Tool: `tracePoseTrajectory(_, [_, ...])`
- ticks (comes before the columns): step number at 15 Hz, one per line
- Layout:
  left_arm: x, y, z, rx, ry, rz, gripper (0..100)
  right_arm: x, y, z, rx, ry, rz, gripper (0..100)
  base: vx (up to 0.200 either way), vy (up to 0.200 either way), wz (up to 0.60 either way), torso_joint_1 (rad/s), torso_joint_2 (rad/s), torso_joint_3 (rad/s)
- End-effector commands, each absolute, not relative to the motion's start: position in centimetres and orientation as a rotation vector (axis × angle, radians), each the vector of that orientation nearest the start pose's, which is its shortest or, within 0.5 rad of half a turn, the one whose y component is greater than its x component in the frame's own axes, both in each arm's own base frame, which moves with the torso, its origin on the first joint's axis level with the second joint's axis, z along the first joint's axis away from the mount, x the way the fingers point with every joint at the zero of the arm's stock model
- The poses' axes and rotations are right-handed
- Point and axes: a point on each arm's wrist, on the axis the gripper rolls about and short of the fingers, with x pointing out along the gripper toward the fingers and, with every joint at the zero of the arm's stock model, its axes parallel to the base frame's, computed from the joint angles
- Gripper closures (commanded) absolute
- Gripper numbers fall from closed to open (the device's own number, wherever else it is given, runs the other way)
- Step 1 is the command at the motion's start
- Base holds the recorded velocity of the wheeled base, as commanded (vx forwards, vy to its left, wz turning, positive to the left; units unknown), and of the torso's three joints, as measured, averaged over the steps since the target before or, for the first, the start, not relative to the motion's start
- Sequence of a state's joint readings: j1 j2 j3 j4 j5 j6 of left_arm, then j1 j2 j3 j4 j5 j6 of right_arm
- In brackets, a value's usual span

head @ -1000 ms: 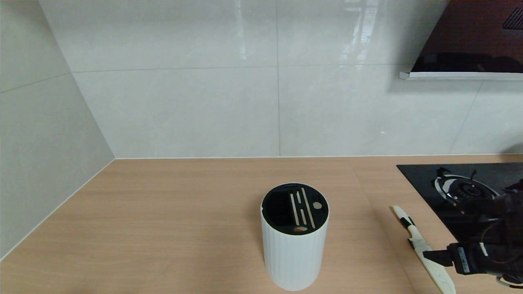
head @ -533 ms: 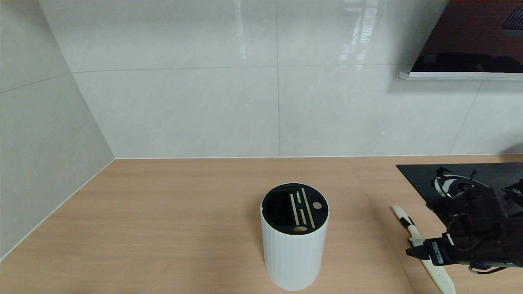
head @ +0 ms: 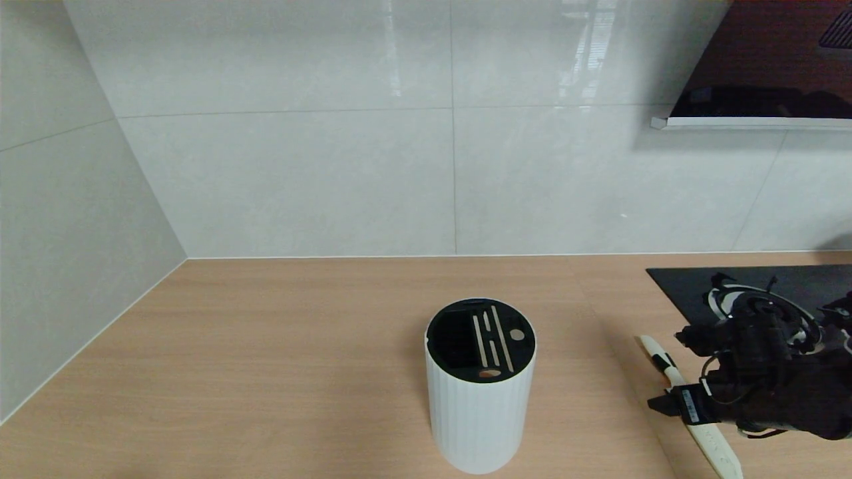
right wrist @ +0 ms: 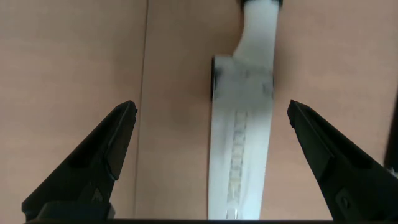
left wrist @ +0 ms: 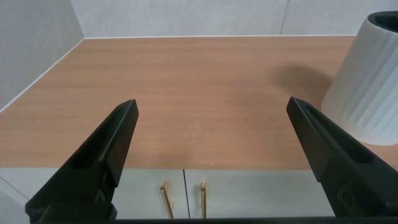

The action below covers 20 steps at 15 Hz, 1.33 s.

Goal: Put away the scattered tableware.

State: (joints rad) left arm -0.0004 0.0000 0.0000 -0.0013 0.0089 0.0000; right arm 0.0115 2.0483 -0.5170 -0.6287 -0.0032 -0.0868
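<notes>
A cream-white knife (head: pixel 692 409) lies flat on the wooden counter (head: pixel 299 346) at the right, beside the hob, its handle pointing toward the wall. My right gripper (head: pixel 665 406) hovers just over the blade near the handle. Its fingers (right wrist: pixel 99 162) stand wide open on either side of the knife (right wrist: pixel 242 124). A white ribbed knife holder (head: pixel 479 386) with a black slotted top stands upright in the middle of the counter. My left gripper (left wrist: pixel 211 155) is open over the counter's near edge, to the left of the holder (left wrist: pixel 367 81), with nothing between its fingers.
A black gas hob (head: pixel 752 306) with a burner grate sits at the right of the counter. A dark range hood (head: pixel 765 73) hangs on the tiled wall above it. Cabinet doors with gold handles (left wrist: pixel 183 199) lie below the counter edge.
My right gripper has moved left and toward the wall along the knife, from over the blade's near end to the part by the handle. The knife and the holder stayed put.
</notes>
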Motion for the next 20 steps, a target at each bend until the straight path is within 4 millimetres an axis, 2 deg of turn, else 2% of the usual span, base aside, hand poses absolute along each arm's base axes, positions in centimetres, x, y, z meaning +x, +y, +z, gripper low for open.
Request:
tracePoseTrajectory(1, [-2.3, 0.0, 7.6, 0.0, 0.0, 0.008, 0, 28.6, 0.0, 0.7, -0.083, 0.921, 0.037, 0, 0.0, 0.0, 0.0, 0.0, 0.0, 0.0])
tracePoseTrajectory(5, [-2.3, 0.0, 7.6, 0.0, 0.0, 0.008, 0, 28.8, -1.1, 0.8, -0.065, 0.914, 0.001, 0, 0.0, 0.0, 0.0, 0.0, 0.0, 0.0])
tracePoseTrajectory(20, [-2.3, 0.0, 7.6, 0.0, 0.0, 0.008, 0, 29.6, -1.7, 0.3, -0.059, 0.888, -0.023, 0, 0.0, 0.0, 0.0, 0.0, 0.0, 0.0])
